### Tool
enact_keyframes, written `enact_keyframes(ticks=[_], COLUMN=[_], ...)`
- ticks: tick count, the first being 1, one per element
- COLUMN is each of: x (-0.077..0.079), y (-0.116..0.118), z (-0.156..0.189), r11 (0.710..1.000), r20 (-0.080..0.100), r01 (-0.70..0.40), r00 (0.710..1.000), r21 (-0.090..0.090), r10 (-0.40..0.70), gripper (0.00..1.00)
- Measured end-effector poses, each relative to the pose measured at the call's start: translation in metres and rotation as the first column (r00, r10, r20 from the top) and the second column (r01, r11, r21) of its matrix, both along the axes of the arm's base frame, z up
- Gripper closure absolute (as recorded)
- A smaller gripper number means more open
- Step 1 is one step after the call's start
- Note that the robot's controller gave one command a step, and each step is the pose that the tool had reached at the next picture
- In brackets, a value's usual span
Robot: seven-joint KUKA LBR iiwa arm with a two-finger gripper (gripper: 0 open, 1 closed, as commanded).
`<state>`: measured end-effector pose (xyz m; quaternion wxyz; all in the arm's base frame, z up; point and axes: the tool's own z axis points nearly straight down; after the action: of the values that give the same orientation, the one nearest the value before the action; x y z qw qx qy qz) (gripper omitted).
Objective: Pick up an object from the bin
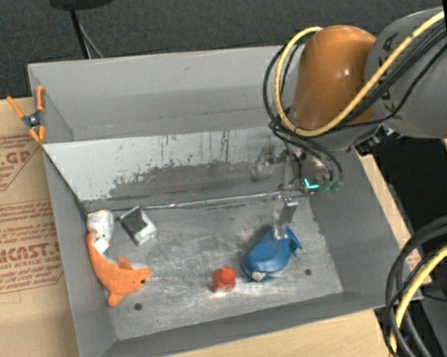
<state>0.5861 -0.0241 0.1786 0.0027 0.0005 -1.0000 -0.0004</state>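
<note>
My gripper hangs low at the right side of the bin, under the orange cover. Its metal finger points down onto the upper right edge of a blue whale-shaped toy lying on the bin floor. The blue toy is below the fingertip and seems to touch it. A small red ball-like thing lies just left of the blue toy.
At the left of the bin floor lies an orange fish-shaped toy. Above it sits a small white thing, and beside that a little grey and white block. The arm comes in from the right over the bin's rim.
</note>
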Motion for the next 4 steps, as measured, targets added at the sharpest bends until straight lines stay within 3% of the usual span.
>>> enact_keyframes(ticks=[1,2,3,4], x=[0.002,-0.010,-0.057,-0.057], y=[0.000,0.002,-0.043,-0.043], z=[0.004,-0.033,-0.080,-0.080], r11=[1.000,0.997,0.905,0.905], r20=[0.007,0.012,0.041,0.040], r01=[0.000,-0.083,-0.424,-0.425], r00=[1.000,0.996,0.904,0.904], r21=[-0.001,-0.001,-0.014,-0.014], r10=[0.000,0.083,0.425,0.425], gripper=[0.00,0.00,1.00,1.00])
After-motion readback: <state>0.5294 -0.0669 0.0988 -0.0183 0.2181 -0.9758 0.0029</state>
